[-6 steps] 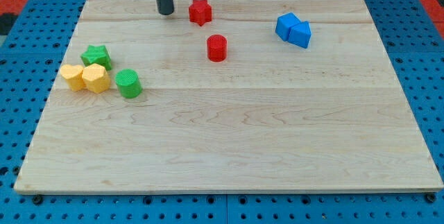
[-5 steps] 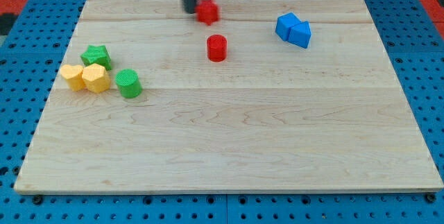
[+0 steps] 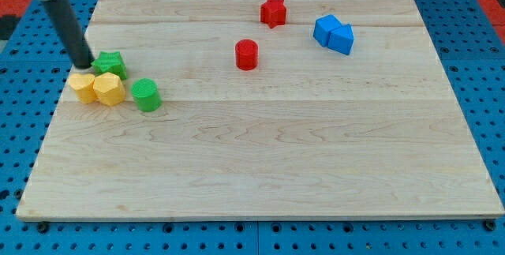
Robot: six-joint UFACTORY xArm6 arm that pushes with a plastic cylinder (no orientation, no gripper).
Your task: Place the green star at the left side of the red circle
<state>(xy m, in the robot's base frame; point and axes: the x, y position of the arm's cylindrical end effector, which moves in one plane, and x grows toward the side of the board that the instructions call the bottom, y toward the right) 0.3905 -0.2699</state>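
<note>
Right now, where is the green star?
Far left of the board, the green star sits just above the yellow blocks, with my tip at its left edge.

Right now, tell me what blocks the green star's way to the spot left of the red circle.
Nothing visible does. My tip sits just left of the green star, and the board between it and the red circle is bare.

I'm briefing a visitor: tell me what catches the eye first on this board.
My tip stands at the view's left edge, right beside the green star, which crowds against two yellow blocks and a green cylinder. The red circle sits alone near the top centre, with a red star and two blue blocks beyond it.
</note>
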